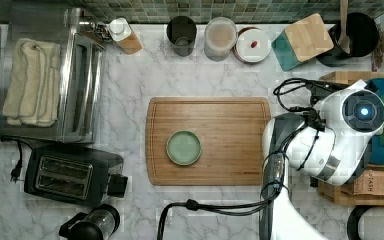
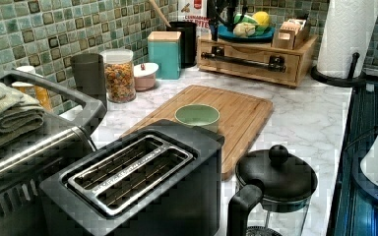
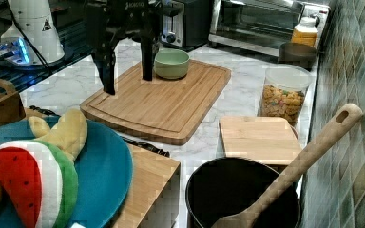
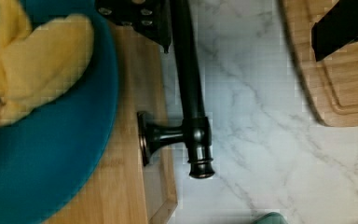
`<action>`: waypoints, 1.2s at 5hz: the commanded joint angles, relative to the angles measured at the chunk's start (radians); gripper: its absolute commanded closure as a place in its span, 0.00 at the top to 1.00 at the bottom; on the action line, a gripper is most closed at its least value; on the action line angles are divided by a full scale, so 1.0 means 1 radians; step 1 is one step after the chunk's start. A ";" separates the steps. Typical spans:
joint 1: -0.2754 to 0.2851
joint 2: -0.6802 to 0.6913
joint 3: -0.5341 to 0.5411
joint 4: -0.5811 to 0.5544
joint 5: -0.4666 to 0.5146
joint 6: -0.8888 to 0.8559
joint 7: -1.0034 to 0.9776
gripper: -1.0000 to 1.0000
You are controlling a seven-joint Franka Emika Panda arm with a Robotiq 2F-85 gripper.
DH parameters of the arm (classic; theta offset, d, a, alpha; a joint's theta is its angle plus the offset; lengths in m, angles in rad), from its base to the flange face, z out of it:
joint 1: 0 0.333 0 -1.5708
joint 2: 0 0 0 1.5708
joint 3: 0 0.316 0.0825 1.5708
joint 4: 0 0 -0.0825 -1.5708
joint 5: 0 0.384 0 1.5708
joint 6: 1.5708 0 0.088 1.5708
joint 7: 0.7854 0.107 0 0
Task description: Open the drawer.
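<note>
The step in hand looked like the approach: the drawer (image 2: 248,64) sat shut at the upper right of the left view, its long black bar handle (image 2: 241,60) running across the front of a low wooden stand, and nothing gripped it yet. In the right view the gripper (image 3: 126,80) hung at the upper left of the frame with its two dark fingers (image 3: 105,71) spread wide and empty, tips just above the near end of the cutting board (image 3: 164,102). The wrist view showed the handle (image 4: 189,88) lying between the fingers, one finger beside it near the stand and the other out over the board, so the next move seemed to call for lowering around the bar, closing on it, then pulling straight away from the stand; a skewed pull could slip off the round bar. The surface was a white marble counter (image 1: 130,85), crowded: a green bowl (image 1: 183,147) toward the board's toaster-side end, a toaster (image 1: 65,175) at the top view's lower left, a cereal jar (image 2: 119,74) against the tiled wall, and a blue plate (image 3: 102,166) of toy fruit on top of the stand.
</note>
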 commanded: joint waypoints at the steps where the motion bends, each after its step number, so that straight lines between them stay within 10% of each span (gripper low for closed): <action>1: 0.041 0.015 0.016 0.010 -0.119 -0.002 -0.010 1.00; 6: 0.015 0.020 -0.052 -0.215 -0.100 0.252 0.090 1.00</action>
